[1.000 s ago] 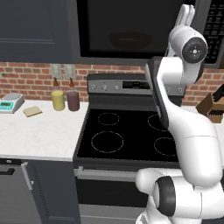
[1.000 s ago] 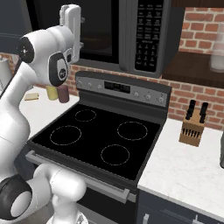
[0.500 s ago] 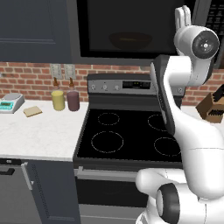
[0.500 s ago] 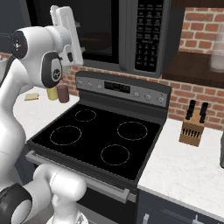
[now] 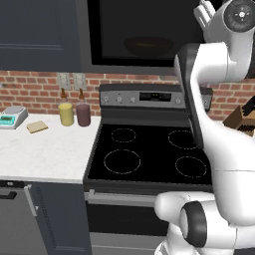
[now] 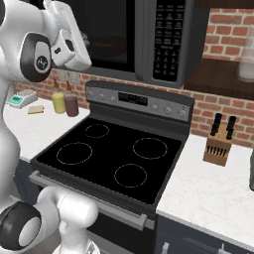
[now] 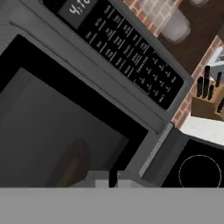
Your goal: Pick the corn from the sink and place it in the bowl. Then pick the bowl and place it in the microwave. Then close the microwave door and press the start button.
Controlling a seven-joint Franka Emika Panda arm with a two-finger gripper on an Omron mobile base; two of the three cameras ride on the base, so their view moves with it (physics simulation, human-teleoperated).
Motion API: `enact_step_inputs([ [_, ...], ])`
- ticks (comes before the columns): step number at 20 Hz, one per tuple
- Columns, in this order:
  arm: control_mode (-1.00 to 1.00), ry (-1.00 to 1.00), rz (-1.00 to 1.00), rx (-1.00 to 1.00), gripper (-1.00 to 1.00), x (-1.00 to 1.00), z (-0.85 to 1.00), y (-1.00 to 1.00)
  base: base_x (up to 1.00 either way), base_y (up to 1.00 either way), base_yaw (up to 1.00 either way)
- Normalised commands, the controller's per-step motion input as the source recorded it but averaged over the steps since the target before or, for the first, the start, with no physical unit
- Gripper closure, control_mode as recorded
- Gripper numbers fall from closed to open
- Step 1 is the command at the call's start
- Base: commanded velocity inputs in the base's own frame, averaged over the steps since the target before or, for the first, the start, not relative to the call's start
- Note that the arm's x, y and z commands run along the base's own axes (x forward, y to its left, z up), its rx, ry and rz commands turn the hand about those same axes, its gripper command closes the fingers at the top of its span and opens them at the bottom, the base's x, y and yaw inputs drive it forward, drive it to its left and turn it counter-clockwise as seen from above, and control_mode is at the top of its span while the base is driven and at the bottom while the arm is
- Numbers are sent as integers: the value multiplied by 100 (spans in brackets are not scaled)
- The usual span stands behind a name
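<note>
The two-finger gripper point(image 7: 113, 183) hung empty, fingers pinched together, before the closed dark grey microwave door point(image 7: 57, 127).

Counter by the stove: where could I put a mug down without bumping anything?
On the left counter, the broad front patch between the stove and the edge is bare; the back is crowded with the yellow bottle, maroon bottle, toast-like slab and scale. On the right counter, there is room in front of the knife block.
</note>
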Motion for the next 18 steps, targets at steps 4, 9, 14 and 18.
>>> enact_step_inputs([
  [4, -100, -4, 3, -37, 100, -77, -12, 0, 0, 0, 0],
  [9, -100, -4, 9, -38, 100, -74, -15, 0, 0, 0, 0],
  [14, -100, 0, 5, -34, 100, -75, 0, 0, 0, 0, 0],
  [18, -100, 0, 6, -28, 100, -63, -1, 0, 0, 0, 0],
])
